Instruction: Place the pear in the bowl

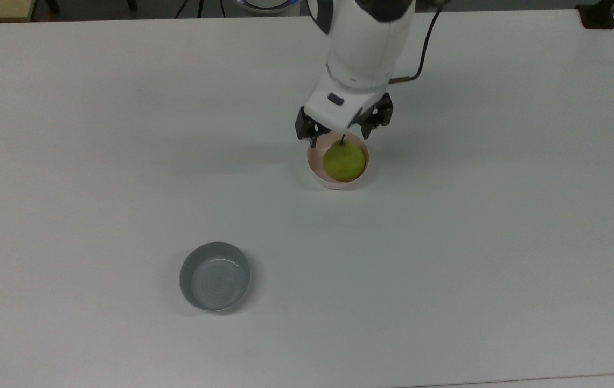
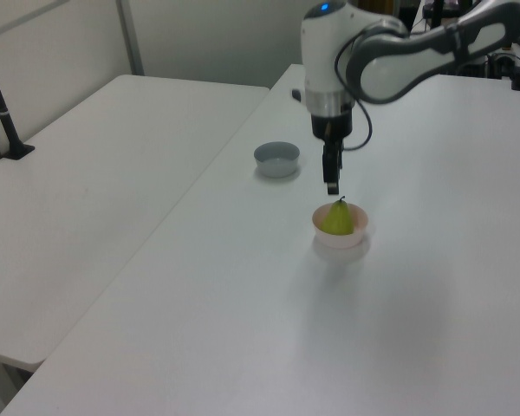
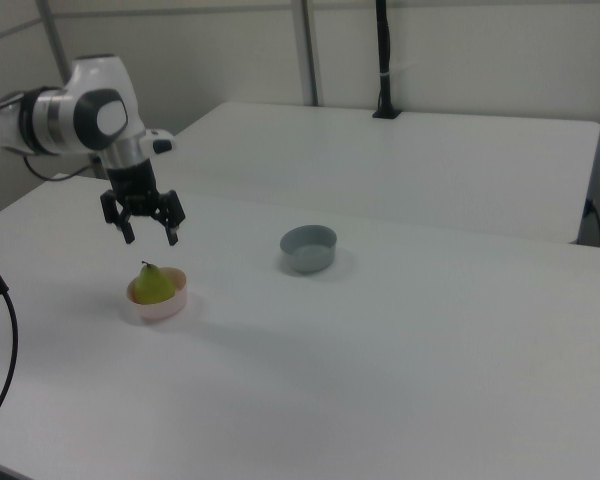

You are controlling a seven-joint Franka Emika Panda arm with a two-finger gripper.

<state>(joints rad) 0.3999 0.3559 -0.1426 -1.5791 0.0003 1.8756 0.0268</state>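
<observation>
The yellow-green pear point(image 1: 343, 161) stands upright inside the pale pink bowl point(image 1: 314, 170), its dark stem pointing up. In the left view the pear point(image 2: 337, 218) fills most of the bowl point(image 2: 340, 240). In the right view the pear point(image 3: 154, 284) sits in the bowl point(image 3: 166, 305) below the arm. My gripper point(image 1: 343, 129) hangs open just above the pear's stem, holding nothing. The right view shows the gripper point(image 3: 148, 234) with its two fingers spread apart, clear of the fruit. The gripper point(image 2: 332, 185) also hovers over the bowl in the left view.
A grey bowl point(image 1: 214, 276) of similar size stands apart on the white table point(image 1: 501, 242), toward the top view's lower left. A black cable point(image 3: 2, 340) hangs at the right view's left edge. A second white table point(image 2: 95, 165) adjoins.
</observation>
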